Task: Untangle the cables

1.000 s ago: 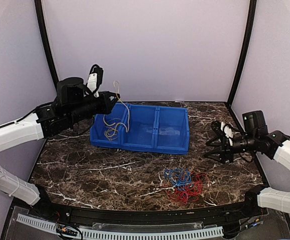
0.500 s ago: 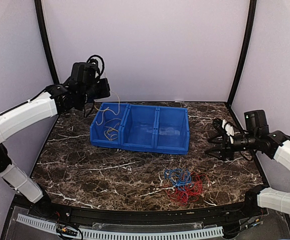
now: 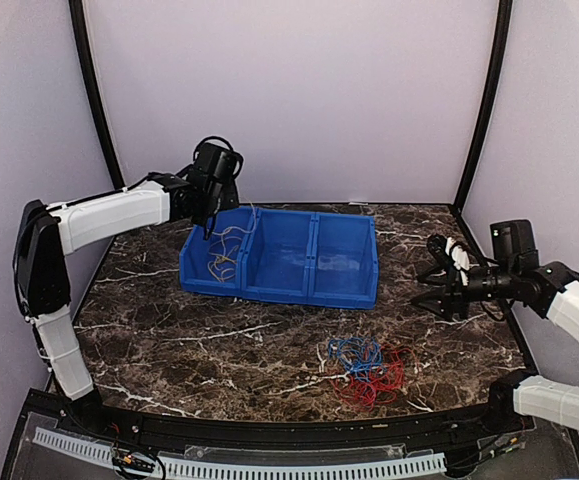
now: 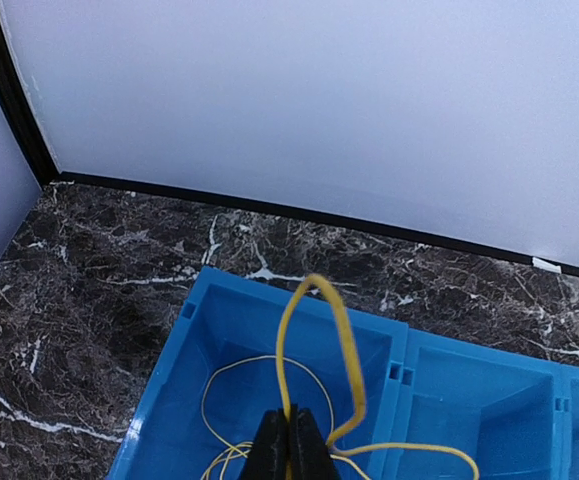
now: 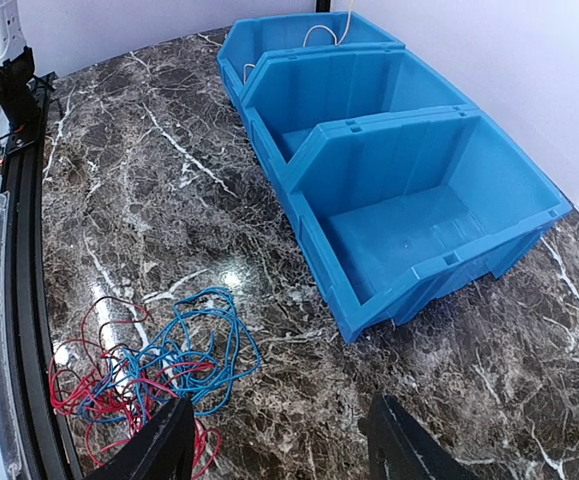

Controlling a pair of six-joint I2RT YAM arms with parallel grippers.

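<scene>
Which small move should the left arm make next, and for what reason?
Probably open the left gripper: its jaws are shut on the thin yellow cable, which hangs into the left compartment of the blue plastic bin, while the red and blue cable tangle waits on the dark marble table.

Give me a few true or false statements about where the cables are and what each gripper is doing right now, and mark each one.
1. The left gripper is shut on the yellow cable over the blue bin. True.
2. The right gripper holds a blue cable. False: it is open and holds nothing.
3. The red and blue cables lie tangled on the table in front of the bin. True.
4. The bin's middle compartment holds red cable. False: it looks empty.
</scene>
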